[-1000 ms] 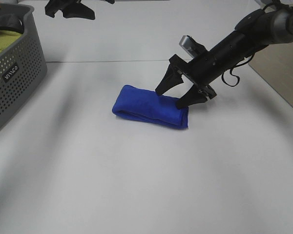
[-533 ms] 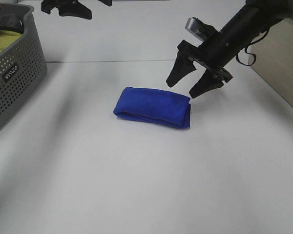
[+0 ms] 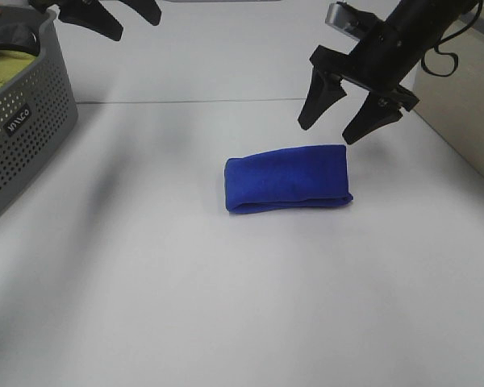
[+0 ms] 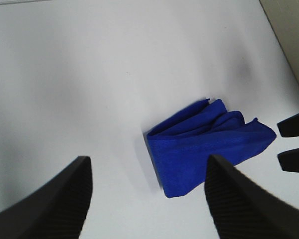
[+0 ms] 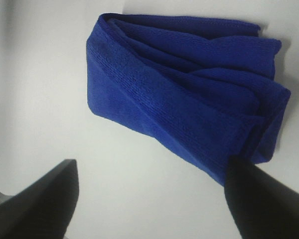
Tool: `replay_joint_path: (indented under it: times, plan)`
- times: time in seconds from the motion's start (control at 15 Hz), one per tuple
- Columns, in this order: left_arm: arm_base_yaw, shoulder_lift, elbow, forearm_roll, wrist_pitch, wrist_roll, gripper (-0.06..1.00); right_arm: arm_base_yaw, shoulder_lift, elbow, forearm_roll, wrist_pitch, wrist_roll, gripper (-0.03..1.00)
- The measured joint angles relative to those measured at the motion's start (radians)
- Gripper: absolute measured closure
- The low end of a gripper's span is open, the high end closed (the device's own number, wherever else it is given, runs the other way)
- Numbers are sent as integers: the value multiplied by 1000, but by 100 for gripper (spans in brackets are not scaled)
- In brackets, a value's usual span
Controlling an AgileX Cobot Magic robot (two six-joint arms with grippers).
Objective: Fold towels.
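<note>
The royal blue towel lies folded into a thick oblong bundle on the white table, near the middle. My right gripper hangs open just behind the towel's right end, clear of the cloth, with nothing between its fingers. Its wrist view looks down on the towel, layered folds facing the open right gripper. Far back at the left, my left gripper is raised and open, holding nothing. Between the two black fingers of the left gripper, its wrist view shows the towel from a distance.
A perforated grey basket with a yellow-green cloth inside stands at the left edge. A wooden surface borders the table on the right. The right gripper's fingertips show beside the towel in the left wrist view.
The right gripper has lifted off the towel and drawn back up to the right. The towel has shifted right and turned more level. The left gripper moved left.
</note>
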Motion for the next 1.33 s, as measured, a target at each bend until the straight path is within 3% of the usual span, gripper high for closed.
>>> replay_joint_path:
  times: [0.47,0.67,0.87,1.0,1.13,1.33]
  plan:
    - [-1,-10,0,0,59,-7,32,21,91,31,-24,-219,-3,21]
    - [-1,-10,0,0,59,-7,32,21,142,37,-30,-216,-3,21]
    - [-1,-12,0,7,58,-3,32,21,42,39,-61,-214,20,21]
    - [-1,-24,0,28,60,-3,32,21,-52,39,-93,-137,56,21]
    - [-2,-65,0,79,68,-3,32,21,-114,39,-104,-64,75,21]
    - [-2,-153,1,162,71,-15,32,21,-159,39,-107,-63,88,21]
